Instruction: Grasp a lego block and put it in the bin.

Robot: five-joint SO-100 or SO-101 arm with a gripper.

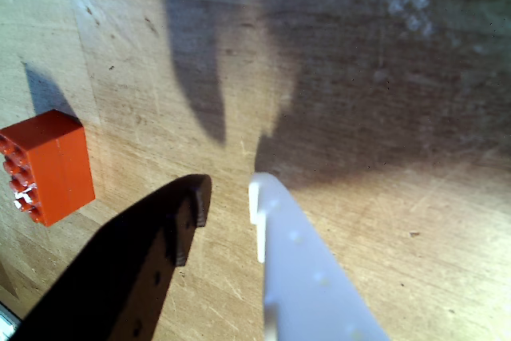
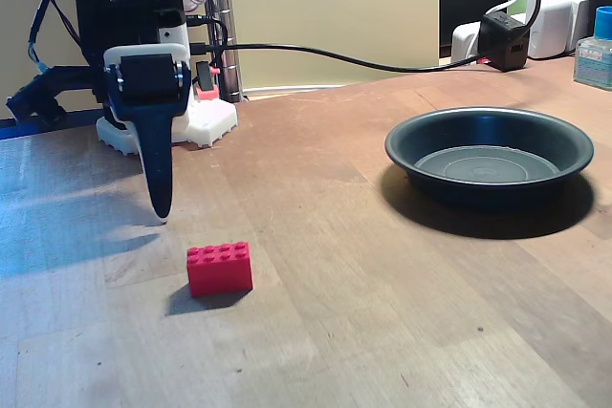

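Nearest the fixed camera, the lego block (image 2: 220, 268) sits on the bench (image 2: 363, 312). At its 11 o'clock hangs the gripper (image 2: 161, 209), fingers slightly parted and empty. At 2 o'clock, well apart, rests the bin (image 2: 490, 155).

**Bystanders on the bench**

Wooden worktop (image 2: 344, 236), scratched and scuffed, strong side light with long shadows. Back right in the fixed view: black cube power adapter (image 2: 504, 38) with a black cable (image 2: 325, 54) running left, white plug block (image 2: 559, 21) beside it, clear bottle with blue cap (image 2: 596, 50) at the edge. Pale wall (image 2: 335, 7) behind.
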